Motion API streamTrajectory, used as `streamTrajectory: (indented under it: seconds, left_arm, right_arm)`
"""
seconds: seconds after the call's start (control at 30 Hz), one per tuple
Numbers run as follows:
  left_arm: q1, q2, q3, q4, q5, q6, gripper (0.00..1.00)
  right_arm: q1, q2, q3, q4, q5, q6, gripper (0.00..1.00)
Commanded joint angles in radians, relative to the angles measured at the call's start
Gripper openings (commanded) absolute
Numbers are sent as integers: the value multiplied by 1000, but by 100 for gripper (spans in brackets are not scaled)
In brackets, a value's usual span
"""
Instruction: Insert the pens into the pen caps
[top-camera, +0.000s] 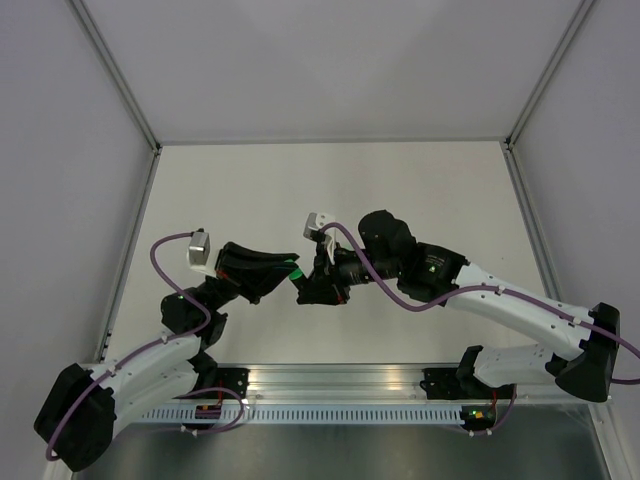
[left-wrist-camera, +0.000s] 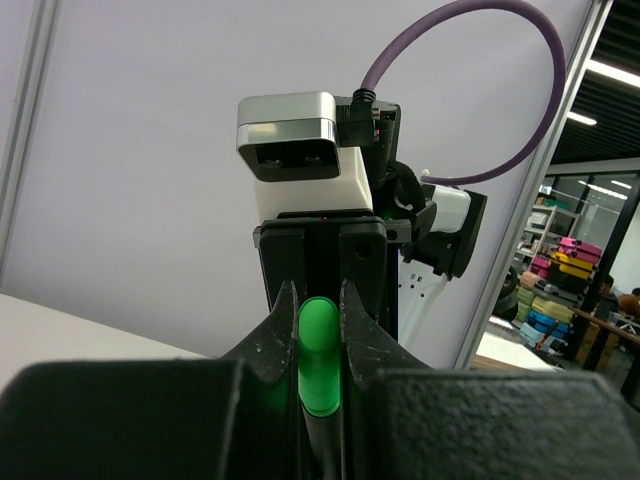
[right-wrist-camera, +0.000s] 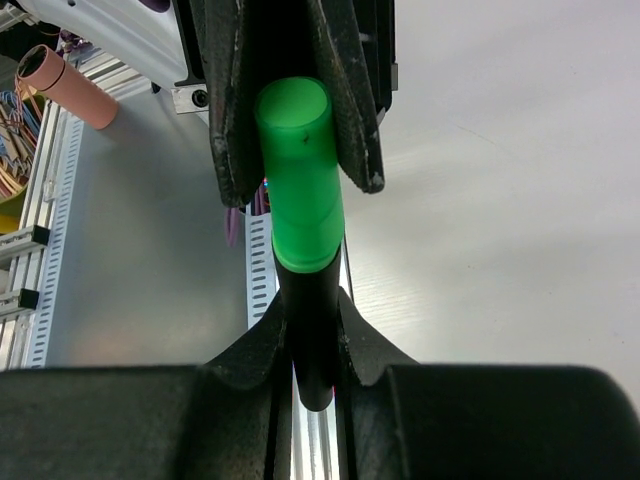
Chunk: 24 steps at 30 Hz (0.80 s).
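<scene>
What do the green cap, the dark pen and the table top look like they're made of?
Green cap: smooth moulded plastic, satin finish; even colour, soft highlights. Dark pen: likely black plastic, slightly glossy, though mostly in shadow. Table: matte white board, laminate or painted, cannot tell which; faint diffuse sheen.

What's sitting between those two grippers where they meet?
A dark pen with a green cap, held end to end; the right wrist view shows it best.

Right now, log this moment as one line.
step: capping | left gripper: shut on cap | right gripper: shut on pen | pen: end inside cap | fully seated: cannot tell
</scene>
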Motion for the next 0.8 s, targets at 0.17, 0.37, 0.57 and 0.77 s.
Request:
streamTrajectory:
  seconds: [0.17, 0.37, 0.57, 0.77]
  left_arm:
    - [-81, 100, -86, -136, 391, 32, 2]
    - [-102, 151, -88, 30, 477, -54, 2]
    - [-110, 155, -97, 48, 459, -82, 2]
    - [-134, 171, -102, 57, 404, -146, 2]
  right_arm:
    - [-83, -44, 171, 529, 124, 69, 0]
    - [-121, -37, 200, 562, 20, 113, 0]
    - [-121, -43, 211, 571, -30, 104, 0]
    - [-121, -45, 228, 572, -40, 93, 0]
